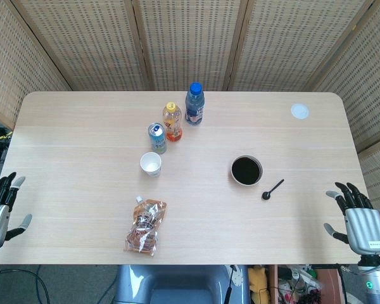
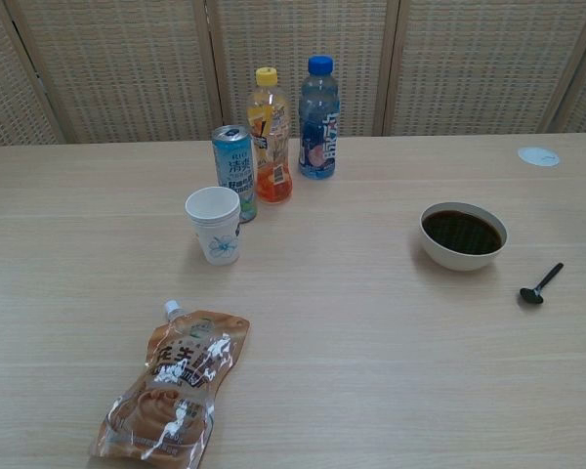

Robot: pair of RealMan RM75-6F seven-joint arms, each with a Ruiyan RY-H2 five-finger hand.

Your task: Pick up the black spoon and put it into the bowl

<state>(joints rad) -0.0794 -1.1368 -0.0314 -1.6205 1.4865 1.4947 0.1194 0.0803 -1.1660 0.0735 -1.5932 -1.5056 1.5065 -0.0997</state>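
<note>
Surface (image 1: 82, 209): pale wood-grain top, backed by woven screens, carrying all items listed. Left robot hand (image 1: 1, 202): at the near left edge of the surface, fingers apart, holding nothing, well apart from every item. Right robot hand (image 1: 354, 218): at the near right edge, fingers spread and empty, the closer of the two to the spoon but not touching it. Brown spouted pouch (image 1: 145, 226): lying flat, near centre-left. Blue-capped bottle (image 1: 194, 103), yellow-capped bottle (image 1: 172, 121), and drink can (image 1: 156, 138): upright, in a slanting row at the far middle. Bowl (image 1: 247, 170): light-walled with a dark inside, upright, right of centre; it holds dark liquid. Paper cup (image 1: 151, 164): upright, just in front of the can. White disc (image 1: 299, 111): flat, far right corner. Black spoon (image 1: 272, 189): lying on the surface just beside the bowl on its near right, head toward the robot, handle angled away to the right, not touching the bowl. Step in hand: judged as the very start, spoon not yet approached. Next move likely calls for the right robot hand to reach inward over the spoon and pinch its thin, low-lying handle, a fine grasp, with care not to nudge the bowl.
</note>
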